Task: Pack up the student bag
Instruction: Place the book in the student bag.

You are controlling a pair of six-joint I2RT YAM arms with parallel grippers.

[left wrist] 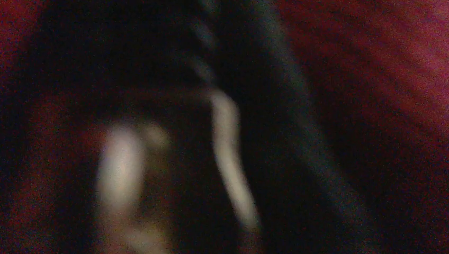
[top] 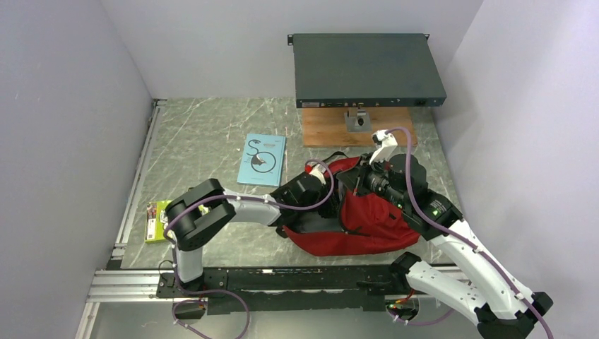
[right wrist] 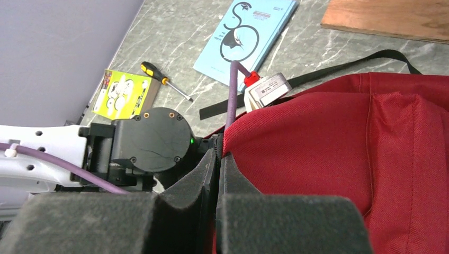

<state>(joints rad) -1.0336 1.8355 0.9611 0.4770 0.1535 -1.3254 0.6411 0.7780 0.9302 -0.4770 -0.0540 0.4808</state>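
The dark red student bag lies at the table's front centre, between my two arms. In the right wrist view its red fabric fills the right side. My right gripper is shut on the bag's black zipper edge and holds that edge up. My left arm reaches in from the left, and its wrist enters the bag's opening. The left gripper is hidden inside the bag. The left wrist view is dark and blurred, with red fabric and pale streaks, so its jaws cannot be made out.
A light blue book lies behind the bag on the left. A yellow-green box and a screwdriver lie at the left edge. A wooden board and a dark flat device stand at the back. A black strap trails behind the bag.
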